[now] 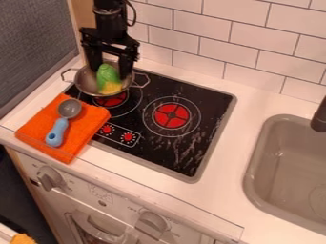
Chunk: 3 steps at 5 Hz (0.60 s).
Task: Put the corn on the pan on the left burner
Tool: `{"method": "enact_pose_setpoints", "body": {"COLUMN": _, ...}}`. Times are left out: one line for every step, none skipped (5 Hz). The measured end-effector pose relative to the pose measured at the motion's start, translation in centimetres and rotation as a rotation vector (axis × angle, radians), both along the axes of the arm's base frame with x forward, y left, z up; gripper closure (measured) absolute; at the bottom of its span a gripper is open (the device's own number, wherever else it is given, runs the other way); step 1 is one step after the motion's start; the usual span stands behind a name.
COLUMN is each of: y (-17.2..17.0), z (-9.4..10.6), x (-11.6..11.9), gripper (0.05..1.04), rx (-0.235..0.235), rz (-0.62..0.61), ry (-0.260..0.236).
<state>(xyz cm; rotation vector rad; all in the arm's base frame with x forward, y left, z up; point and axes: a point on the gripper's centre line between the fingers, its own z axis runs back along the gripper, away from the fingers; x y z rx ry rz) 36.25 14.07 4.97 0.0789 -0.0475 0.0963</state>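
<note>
While the black gripper (110, 73) hangs there with its fingers spread, I can see the corn (110, 86) lying between them in the metal pan (86, 83), by the left burner (112, 100).

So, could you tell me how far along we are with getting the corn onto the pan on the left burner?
Nearly finished, it seems: the pan sits over the back part of the left burner, and the corn is within its rim. The gripper is right at the corn; whether it has hold of it is unclear. Probably left: releasing, if needed, and lifting away.
</note>
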Motion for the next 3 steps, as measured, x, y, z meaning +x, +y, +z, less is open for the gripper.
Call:
{"method": "enact_pose_setpoints", "body": {"y": -0.3, "z": 0.2, "x": -0.1, "gripper": 0.079, "rx": -0.032, "rz": -0.011, "ry": 0.011}}
{"method": "enact_pose_setpoints", "body": {"y": -0.1, "z": 2.3, "x": -0.4, "gripper": 0.083, "rx": -0.036, "rz": -0.016, "ry": -0.021}}
{"method": "enact_pose_setpoints", "body": {"y": -0.1, "z": 3.7, "x": -0.8, "gripper": 0.083, "rx": -0.031, "rz": -0.035, "ry": -0.043}}
